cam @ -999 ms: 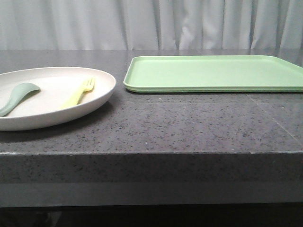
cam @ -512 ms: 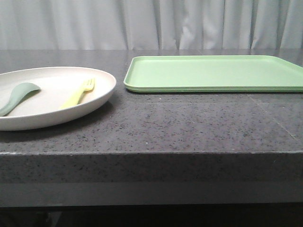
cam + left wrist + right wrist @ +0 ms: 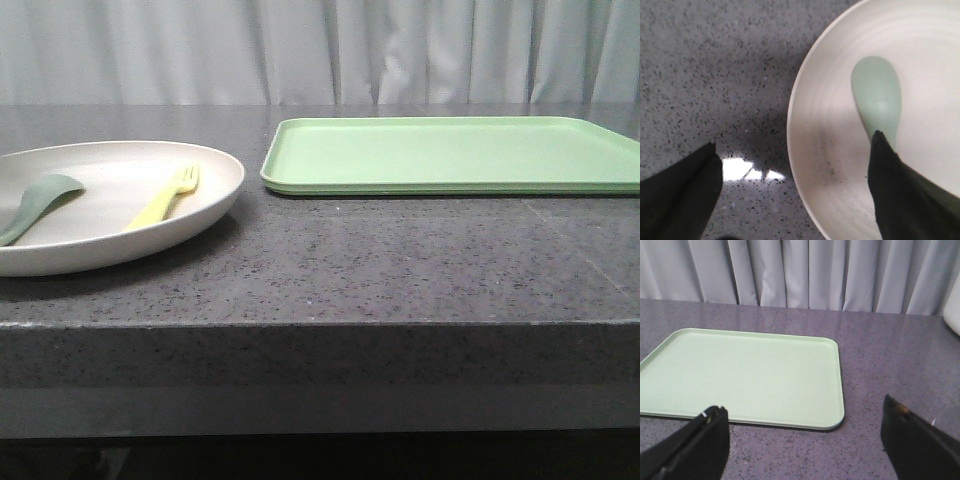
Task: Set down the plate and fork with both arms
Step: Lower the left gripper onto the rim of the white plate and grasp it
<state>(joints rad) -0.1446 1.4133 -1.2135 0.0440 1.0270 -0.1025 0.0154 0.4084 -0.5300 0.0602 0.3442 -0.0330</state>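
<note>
The cream-white plate [image 3: 110, 250] rests on the dark stone table at the left. The pale-yellow fork [image 3: 165, 197] lies inside it, tines pointing away, beside a sage-green spoon [image 3: 40, 200]. No gripper shows in the front view. In the left wrist view my left gripper [image 3: 795, 150] is open and straddles the rim of the plate [image 3: 830, 150]: one finger is over the table, the other over the handle of the spoon [image 3: 877, 97]. The fork is out of that view. My right gripper [image 3: 805, 415] hangs open over bare table, holding nothing.
A flat light-green tray [image 3: 450, 150] lies at the back right of the table, and its near corner [image 3: 832, 417] is just ahead of my right gripper. The table's front edge [image 3: 320, 322] runs across the front view. Grey curtains hang behind.
Nothing on the table has moved. The plate's left part and the spoon look slightly darker, as if shaded.
</note>
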